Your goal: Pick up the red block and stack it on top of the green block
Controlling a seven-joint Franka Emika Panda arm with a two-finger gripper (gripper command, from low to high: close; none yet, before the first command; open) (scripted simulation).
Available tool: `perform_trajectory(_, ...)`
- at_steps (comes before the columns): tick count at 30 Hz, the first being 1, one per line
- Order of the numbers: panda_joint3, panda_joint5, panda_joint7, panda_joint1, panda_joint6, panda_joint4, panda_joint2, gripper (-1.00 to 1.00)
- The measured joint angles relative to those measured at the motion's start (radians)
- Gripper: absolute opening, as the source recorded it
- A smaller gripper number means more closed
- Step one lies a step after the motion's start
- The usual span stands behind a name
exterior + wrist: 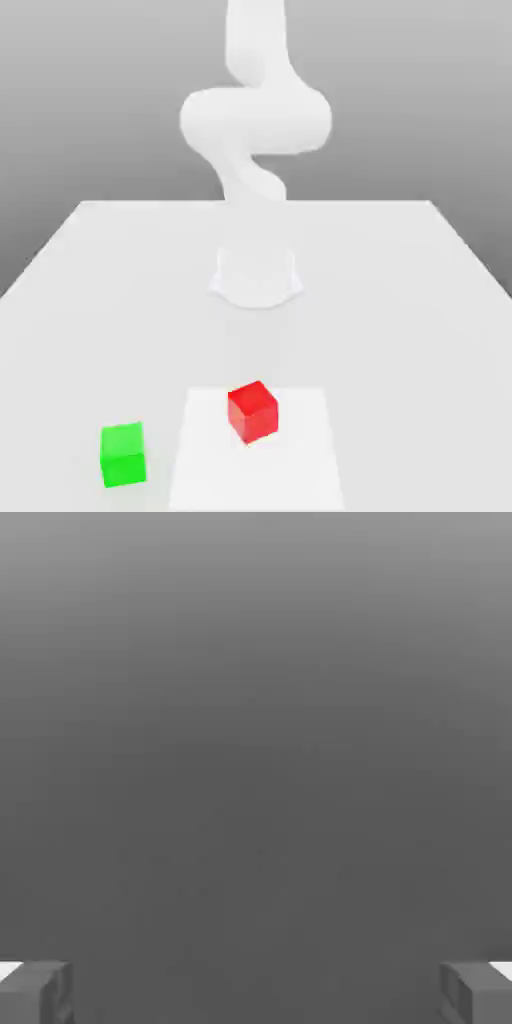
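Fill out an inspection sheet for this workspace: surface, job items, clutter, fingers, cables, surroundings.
Surface: flat white table with a lighter square patch near the front.
Job's things: red block on the patch, resting on the table, turned at an angle; green block on the table toward the exterior view's left, apart from the red one. Not yet stacked.
Clutter: nothing seen.
Grippers: gripper open, fingers wide apart, nothing between them.
Cables: nothing seen.
Surroundings: white robot arm rising from a round base at mid-table; plain grey backdrop.
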Motion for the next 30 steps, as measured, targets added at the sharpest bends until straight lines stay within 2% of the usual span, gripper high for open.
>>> perform_trajectory(10,0.193,-0.109,0.388,-0.186,0.143,-0.151,0.264,0.0)
perform_trajectory(20,0.277,-0.169,0.732,-0.308,0.285,-0.299,0.524,0.0)
perform_trajectory(25,0.281,-0.138,0.862,-0.325,0.361,-0.375,0.632,0.0)
perform_trajectory(30,0.284,-0.007,0.919,-0.31,0.44,-0.453,0.71,0.0)
